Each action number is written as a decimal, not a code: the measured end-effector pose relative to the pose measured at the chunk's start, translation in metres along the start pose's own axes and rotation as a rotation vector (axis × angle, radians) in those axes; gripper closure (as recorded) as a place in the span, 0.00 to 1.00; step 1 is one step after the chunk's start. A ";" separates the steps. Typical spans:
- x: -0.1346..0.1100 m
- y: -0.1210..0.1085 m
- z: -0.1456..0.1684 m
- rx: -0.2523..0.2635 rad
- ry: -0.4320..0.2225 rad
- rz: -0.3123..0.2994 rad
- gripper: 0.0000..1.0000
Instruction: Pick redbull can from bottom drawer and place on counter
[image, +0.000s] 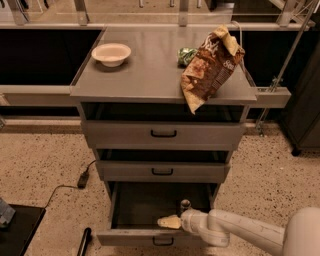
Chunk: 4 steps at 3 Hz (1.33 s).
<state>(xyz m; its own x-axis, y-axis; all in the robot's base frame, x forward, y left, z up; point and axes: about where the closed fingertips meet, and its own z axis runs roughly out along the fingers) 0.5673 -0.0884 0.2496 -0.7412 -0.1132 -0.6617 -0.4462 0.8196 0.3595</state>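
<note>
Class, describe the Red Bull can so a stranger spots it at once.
Find the open bottom drawer of three. The redbull can stands at its right, just behind the claw. Slim, dark, silver-topped, it is far smaller than the chip bag on the counter.

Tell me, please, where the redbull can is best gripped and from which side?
Probably around its slim sides below the silver top, from above: the redbull can stands upright in the open bottom drawer. The claw hangs just in front of it.

Redbull can (185, 204) upright in open bottom drawer (131, 236), end effector (168, 221) beside it
</note>
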 end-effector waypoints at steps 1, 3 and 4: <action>0.001 -0.035 0.006 0.051 0.030 0.046 0.00; 0.007 -0.050 0.004 0.077 0.048 0.046 0.00; 0.010 -0.044 0.022 0.040 0.026 0.072 0.00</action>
<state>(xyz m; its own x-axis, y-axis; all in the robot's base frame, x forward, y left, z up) 0.5904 -0.1130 0.2129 -0.7836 -0.0678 -0.6176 -0.3715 0.8479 0.3782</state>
